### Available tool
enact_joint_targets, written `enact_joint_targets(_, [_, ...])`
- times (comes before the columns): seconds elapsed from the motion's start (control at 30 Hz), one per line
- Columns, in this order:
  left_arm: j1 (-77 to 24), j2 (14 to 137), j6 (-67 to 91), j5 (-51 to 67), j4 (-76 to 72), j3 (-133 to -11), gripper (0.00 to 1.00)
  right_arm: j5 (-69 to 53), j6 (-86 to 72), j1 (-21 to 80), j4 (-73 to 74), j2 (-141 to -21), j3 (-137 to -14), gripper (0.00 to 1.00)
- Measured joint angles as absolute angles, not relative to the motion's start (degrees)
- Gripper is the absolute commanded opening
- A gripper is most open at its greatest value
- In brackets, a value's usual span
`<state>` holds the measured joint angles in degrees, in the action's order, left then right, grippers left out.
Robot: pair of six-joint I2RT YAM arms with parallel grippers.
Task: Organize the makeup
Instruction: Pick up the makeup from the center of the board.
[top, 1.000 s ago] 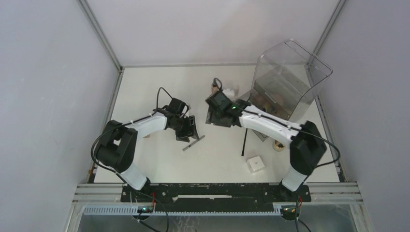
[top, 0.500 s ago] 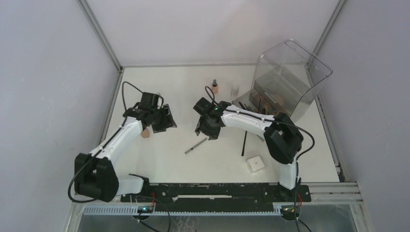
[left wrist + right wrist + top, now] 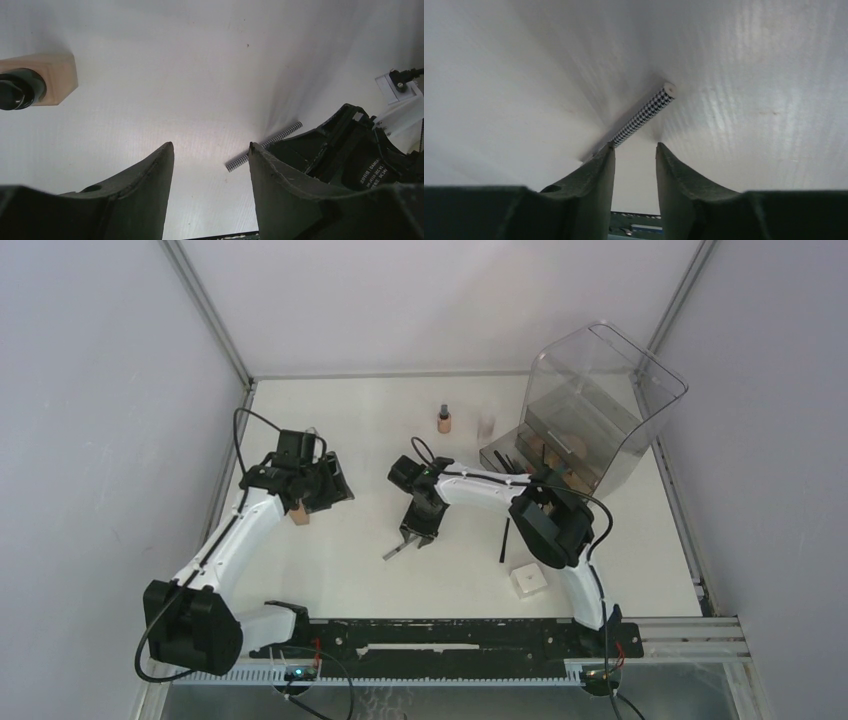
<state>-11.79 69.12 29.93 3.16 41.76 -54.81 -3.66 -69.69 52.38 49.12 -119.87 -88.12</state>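
**Top external view: both grippers apart, the right one down at a patterned stick**

Top external shows us the right gripper pointing down at the middle of the table, right at the far end of a houndstooth-patterned stick lying flat there. From the right wrist we see its jaws standing apart, with bare table showing through the narrow gap. The stick runs away from the tip of one finger, and its near end is hidden behind that tip. We cannot tell whether the finger touches it.

The left gripper hovers to the left with its jaws wide apart and nothing between them. A tan bottle with a dark cap sits on the table just beside it. A second tan bottle stands near the far edge.

To the right of the stick we see a black pencil lying on the table. A white box sits nearer the arm bases. The clear bin stands in the far right corner. The items at its foot are too small for us to tell apart.
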Motion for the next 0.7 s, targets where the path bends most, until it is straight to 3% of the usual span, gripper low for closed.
enact_joint_targets(0.23, [-11.73,67.13,29.63,3.07,42.3,-54.81,0.61,-2.15,-69.17,52.62,48.99,-123.35,-92.55,0.0])
enact_joint_targets(0.43, [-11.42,66.28,29.45,2.87,42.81,-54.81,0.61,-1.1,-64.95,52.49,48.88,-123.61,-93.45,0.0])
enact_joint_targets(0.7, [-10.98,66.32,28.97,2.9,42.89,-54.78,0.61,4.12,-46.63,52.14,41.8,-118.87,-89.8,0.0])
